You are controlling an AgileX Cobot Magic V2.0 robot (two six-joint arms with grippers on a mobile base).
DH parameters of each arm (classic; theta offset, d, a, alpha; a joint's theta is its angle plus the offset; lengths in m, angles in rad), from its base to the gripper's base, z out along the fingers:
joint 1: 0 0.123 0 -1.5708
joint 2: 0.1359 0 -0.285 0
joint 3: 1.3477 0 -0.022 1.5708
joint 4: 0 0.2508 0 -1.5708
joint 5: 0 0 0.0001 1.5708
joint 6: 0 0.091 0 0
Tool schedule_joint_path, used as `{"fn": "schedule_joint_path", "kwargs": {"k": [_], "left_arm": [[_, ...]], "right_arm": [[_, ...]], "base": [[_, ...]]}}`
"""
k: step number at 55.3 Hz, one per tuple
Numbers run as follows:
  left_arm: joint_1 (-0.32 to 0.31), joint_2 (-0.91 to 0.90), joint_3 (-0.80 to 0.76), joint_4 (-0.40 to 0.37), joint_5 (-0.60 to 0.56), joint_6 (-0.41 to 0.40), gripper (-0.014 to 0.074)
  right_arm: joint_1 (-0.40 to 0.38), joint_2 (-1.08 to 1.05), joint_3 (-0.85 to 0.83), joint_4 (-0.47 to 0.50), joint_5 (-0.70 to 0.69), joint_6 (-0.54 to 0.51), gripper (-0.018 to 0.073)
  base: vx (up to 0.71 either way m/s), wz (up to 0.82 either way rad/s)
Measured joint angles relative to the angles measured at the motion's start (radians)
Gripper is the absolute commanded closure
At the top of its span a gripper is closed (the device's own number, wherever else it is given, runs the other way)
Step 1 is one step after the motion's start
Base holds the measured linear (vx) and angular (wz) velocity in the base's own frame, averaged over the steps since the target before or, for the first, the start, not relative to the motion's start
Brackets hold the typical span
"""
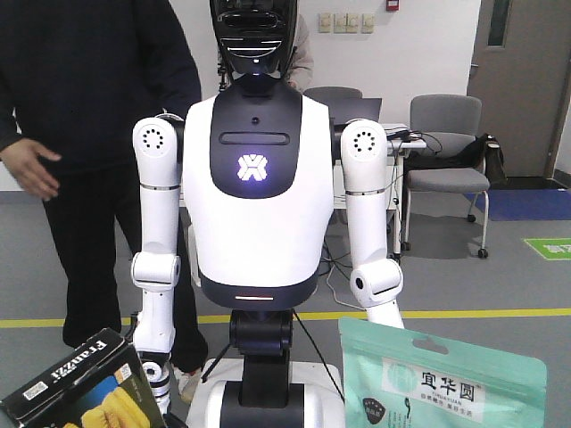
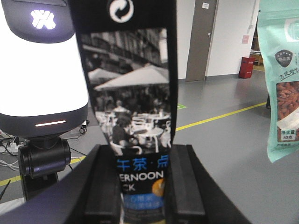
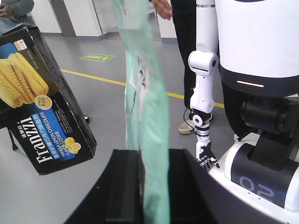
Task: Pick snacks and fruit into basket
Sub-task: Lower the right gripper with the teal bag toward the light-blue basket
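Box [image 2: 135,93] stands upright, long axis rising out of the left gripper [image 2: 142,158] clamped on its lower end, green pouch [image 3: 145,93] likewise pinched upright in the right gripper [image 3: 154,161], white robot [image 1: 257,178] beyond both, basket nowhere in view.

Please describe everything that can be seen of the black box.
The box is black, cardboard by its look, oblong and closed. Its front shows yellow biscuits, the white word Franzzi beside a blue panel, and a small lemon picture; a narrow side carries a black-and-white café photograph and a recycling mark. It is held in the air, tilted, its lower end pinched between the fingers of the left claw. Nothing else touches it; the green pouch hangs apart beside it.
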Motion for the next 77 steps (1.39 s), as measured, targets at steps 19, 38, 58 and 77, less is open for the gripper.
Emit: {"fn": "schedule_joint_path", "kwargs": {"k": [19, 38, 58, 77], "left_arm": [[0.0, 0.0, 0.0, 0.0, 0.0, 0.0, 0.0596], [0.0, 0.0, 0.0, 0.0, 0.0, 0.0, 0.0596], [0.0, 0.0, 0.0, 0.0, 0.0, 0.0, 0.0596], [0.0, 0.0, 0.0, 0.0, 0.0, 0.0, 0.0596]], "right_arm": [[0.0, 0.0, 0.0, 0.0, 0.0, 0.0, 0.0568], [0.0, 0.0, 0.0, 0.0, 0.0, 0.0, 0.0568], [0.0, 0.0, 0.0, 0.0, 0.0, 0.0, 0.0568], [0.0, 0.0, 0.0, 0.0, 0.0, 0.0, 0.0568]], "base": [[0.0, 0.01], [0.0, 0.0], [0.0, 0.0], [0.0, 0.0]]}}
